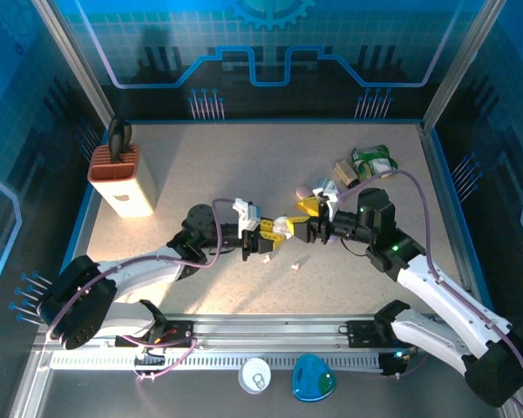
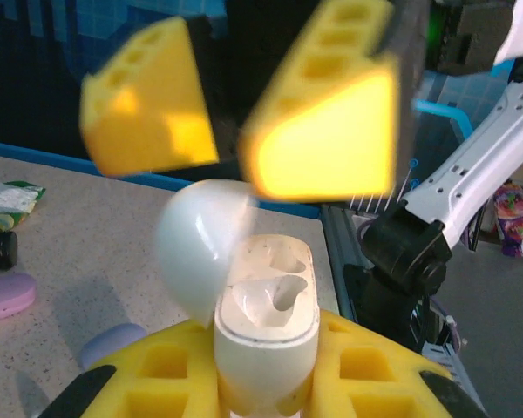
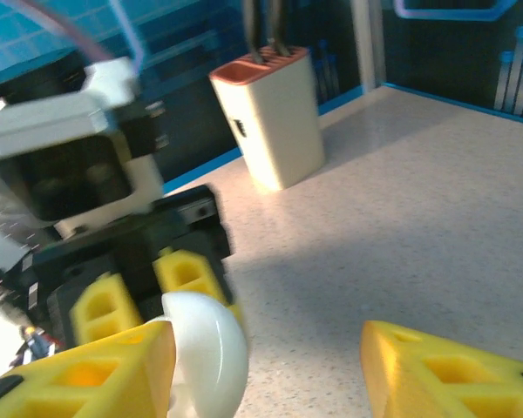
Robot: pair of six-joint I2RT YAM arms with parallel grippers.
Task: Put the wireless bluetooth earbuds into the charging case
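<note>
- Left gripper (image 2: 266, 376): clenched on the white pebble-shaped plastic charging case (image 2: 266, 324). The domed lid (image 2: 196, 248) is swung open and the mouth faces the other arm.
- Right gripper (image 3: 275, 357): released, yellow foam fingers (image 2: 322, 122) spread apart with nothing between them. It hangs just off the case mouth, near the lid.
- The two arms meet nose to nose over the middle of the speckled beige worktop (image 1: 209, 165), a bit toward its near edge.
- Case sockets look hollow in the left wrist view. I can't tell whether a white bud is already seated.
- Two tiny pale pink earbuds (image 1: 266, 259) lie loose on the worktop, just to the near-edge side of the meeting point and close to each other. They are too small to read a long axis.
- Key relation, my call: the buds sit below both grippers and nearer the front edge. Only the right one is free, so it does the pick; I'd drop it down and toward the near edge, then back up to the case mouth.
- A lilac pebble-shaped case (image 2: 4, 296) lies just right of the worktop's middle, and a beige knife block with a terracotta top (image 1: 122, 178) stands by the left edge.
</note>
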